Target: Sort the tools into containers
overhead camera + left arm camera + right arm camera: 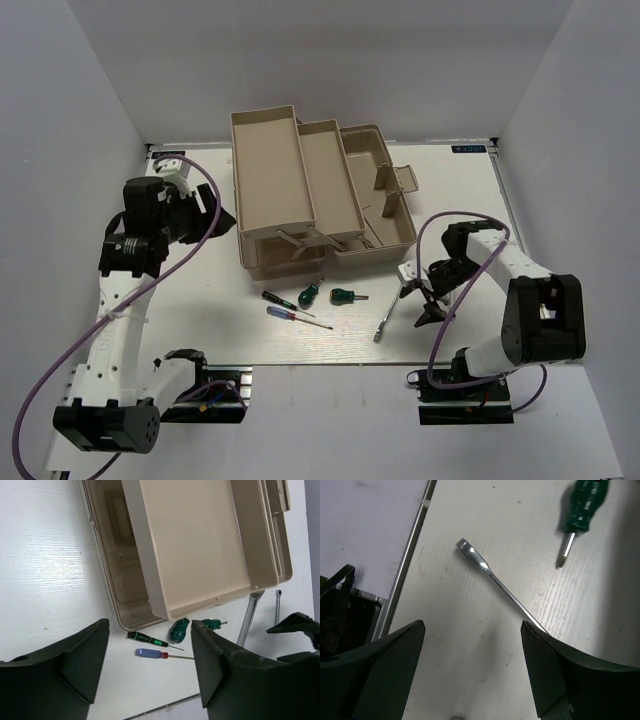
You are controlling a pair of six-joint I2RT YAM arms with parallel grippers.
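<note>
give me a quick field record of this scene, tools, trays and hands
toolbox: open, trays fanned out, no tools seen in them
on table: green stubby screwdriver, second green-handled tool, black-handled screwdriver, blue-handled screwdriver, long wrench
left hand: open, empty, beside toolbox
right hand: open, empty, over long wrench

Bright, even overhead light fills the white walls (pixel 80 100); the toolbox (pixel 270 180) throws only a soft shadow on the table (pixel 200 325). At the right wrist, glare flashes off the wrench (pixel 502 586) head and shade dims the right edge. The fingers (pixel 385 670) loom black, slightly blurred.
</note>
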